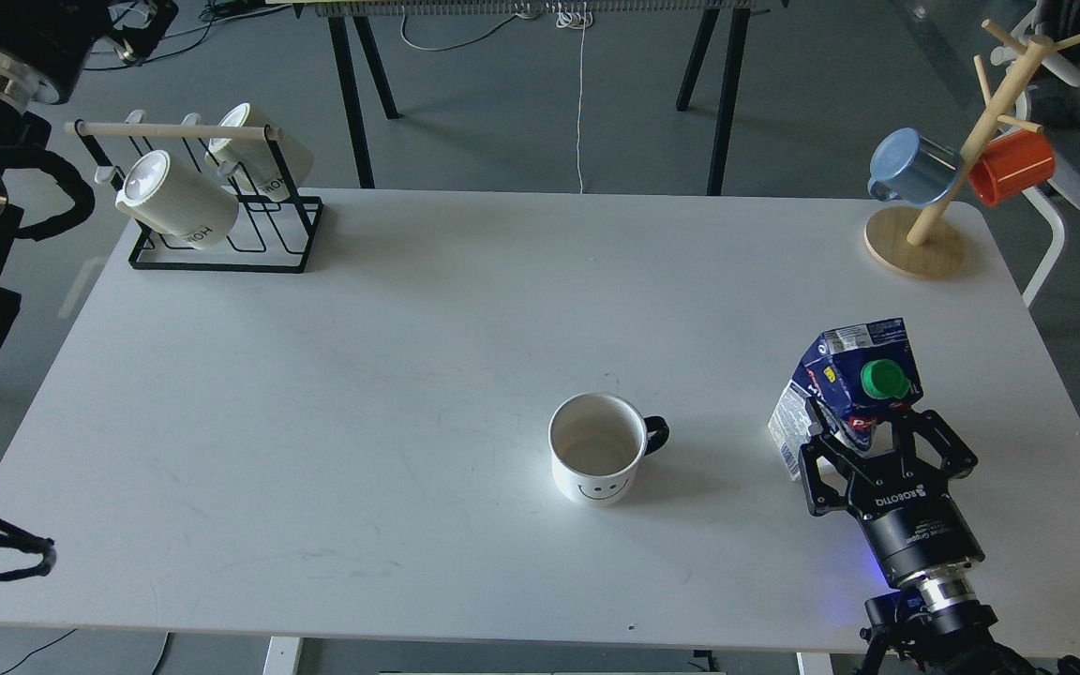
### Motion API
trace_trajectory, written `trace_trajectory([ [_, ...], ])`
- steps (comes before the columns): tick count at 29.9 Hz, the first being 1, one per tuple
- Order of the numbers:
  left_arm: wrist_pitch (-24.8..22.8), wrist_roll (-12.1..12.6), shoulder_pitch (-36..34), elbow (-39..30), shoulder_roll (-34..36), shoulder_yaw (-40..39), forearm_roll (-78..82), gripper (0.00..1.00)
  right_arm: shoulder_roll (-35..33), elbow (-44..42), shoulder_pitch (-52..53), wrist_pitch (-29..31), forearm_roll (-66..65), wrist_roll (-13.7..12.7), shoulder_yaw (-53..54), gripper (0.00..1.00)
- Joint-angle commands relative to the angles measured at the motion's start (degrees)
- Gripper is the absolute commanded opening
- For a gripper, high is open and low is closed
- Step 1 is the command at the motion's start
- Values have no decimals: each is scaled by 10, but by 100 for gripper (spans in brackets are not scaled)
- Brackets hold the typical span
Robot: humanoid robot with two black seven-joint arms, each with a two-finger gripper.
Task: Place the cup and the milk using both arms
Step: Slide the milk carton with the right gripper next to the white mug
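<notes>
At nine to ten o'clock the left arm sits off the bench (pixel 409 309) edge, and its hand is out of sight. A black wire rack (pixel 221 211) at ten o'clock holds two cream mugs. The white cup (pixel 598 452) with a smiley face stands upright near six o'clock, handle pointing to three o'clock. At four o'clock the right hand (pixel 863 417) has its fingers closed around the milk carton (pixel 842 384), green cap up. A wooden mug tree (pixel 962 150) stands at two o'clock.
</notes>
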Motion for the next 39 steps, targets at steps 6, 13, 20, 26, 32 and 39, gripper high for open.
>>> trace_trajectory([
  [6, 0, 1, -7, 0, 7, 1, 0, 100, 6, 24, -3, 0, 1, -1, -2, 44],
  [13, 0, 3, -11, 0, 22, 2, 0, 100, 59, 41, 8, 0, -3, -4, -61, 45],
  [20, 0, 3, -9, 0, 21, 2, 0, 100, 85, 40, 3, 0, -4, -3, -103, 45],
  [26, 0, 0, -12, 0, 17, 22, 0, 100, 95, 32, 8, 0, -13, -3, -109, 45],
  [32, 0, 0, -10, 0, 18, 22, 0, 100, 108, 27, 7, 0, -30, -3, -108, 47],
  [39, 0, 0, -10, 0, 18, 22, 0, 100, 123, -4, 17, 0, -31, -2, -108, 64],
])
